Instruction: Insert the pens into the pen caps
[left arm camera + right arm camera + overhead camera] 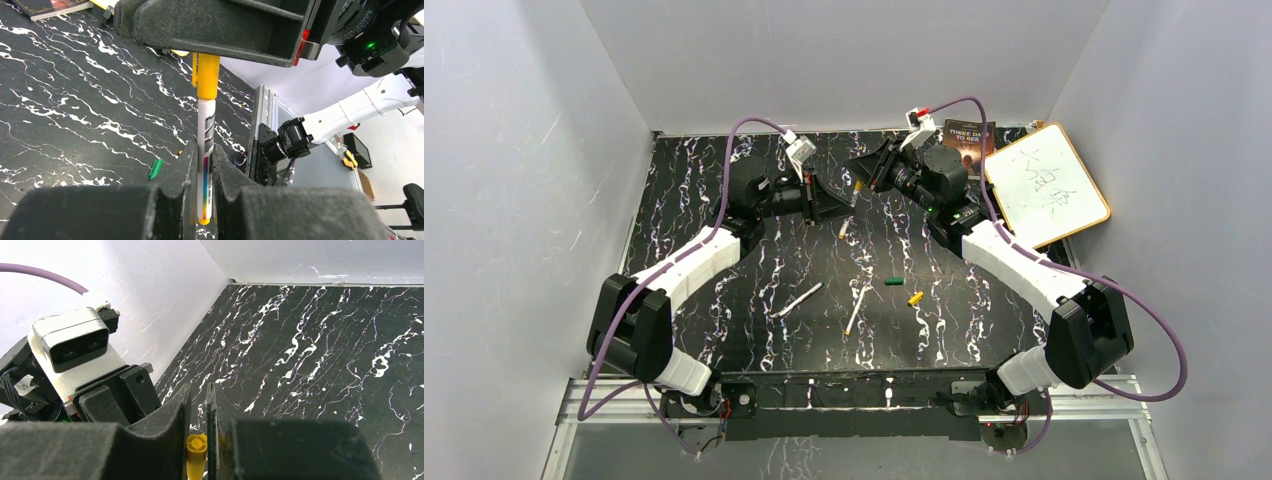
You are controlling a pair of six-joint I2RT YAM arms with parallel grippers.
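Your left fingers (189, 167) are clamped on the held pen (206, 125). The two pads press the pale barrel from both sides with no gap to see. The pen stands nearly straight between them, and its small yellow end comes out on the wrist side of the tips. The yellow cap (207, 75) sits over the far end of this pen, beyond the left fingertips, and it goes into your right fingers (181, 412). In the right wrist view these fingers are nearly together, leaving only a narrow slot. The cap fills this slot and seems to touch both inner faces, so they are closed on the cap and not on the barrel. The two pairs of fingers face each other above the worktop (754, 345), apart, with a stretch of bare barrel between them. The green cap (892, 282) lies flat on the worktop, well apart from both pairs of fingers, on the side toward the arm bases. Just beside it lies a second yellow cap (915, 298). A grey pen (799, 299) and a pale pen (856, 310) lie on that side too, touched by no fingers.
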